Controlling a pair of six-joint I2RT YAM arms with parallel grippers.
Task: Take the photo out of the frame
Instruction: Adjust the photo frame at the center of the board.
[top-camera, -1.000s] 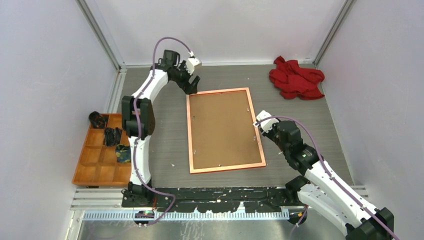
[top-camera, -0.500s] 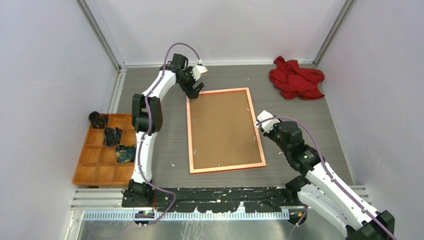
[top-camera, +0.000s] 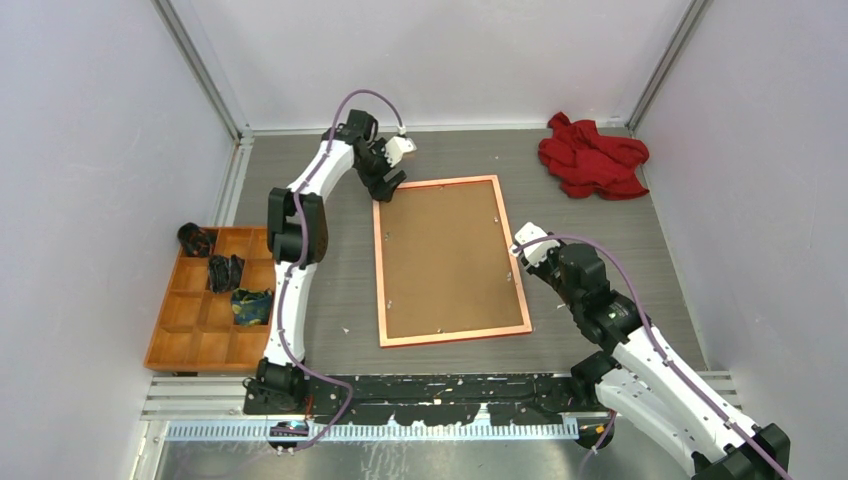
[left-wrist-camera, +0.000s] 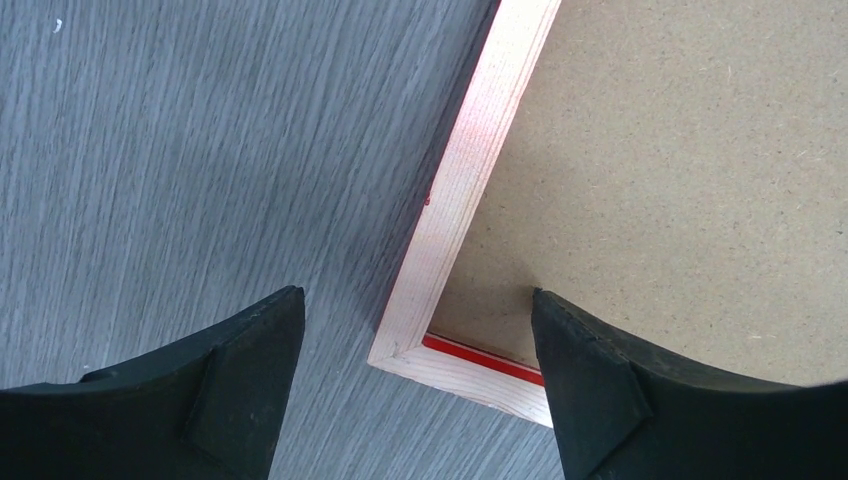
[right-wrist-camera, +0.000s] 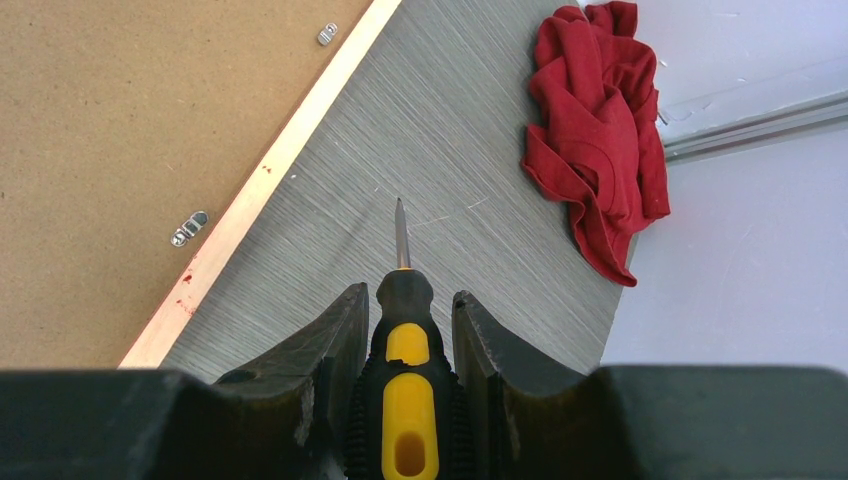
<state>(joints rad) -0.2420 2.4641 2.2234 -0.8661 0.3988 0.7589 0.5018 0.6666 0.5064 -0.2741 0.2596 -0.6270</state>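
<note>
Brown backing board (top-camera: 448, 260) up – the thin red rectangular picture frame (top-camera: 378, 270) lies face down on the grey table (top-camera: 600, 250). Left gripper (left-wrist-camera: 415, 300), spread wide, straddles its far-left corner; right gripper (right-wrist-camera: 407, 295) clamps a black-and-yellow screwdriver (right-wrist-camera: 405, 345) just off the right rim.

My left arm (top-camera: 315, 170) reaches far forward, its wrist tipped down, left gripper (left-wrist-camera: 417, 297) jaws spread wide. My right gripper (right-wrist-camera: 407, 293), held well above the table, has jaws clamped on a screwdriver (right-wrist-camera: 402, 365).
</note>
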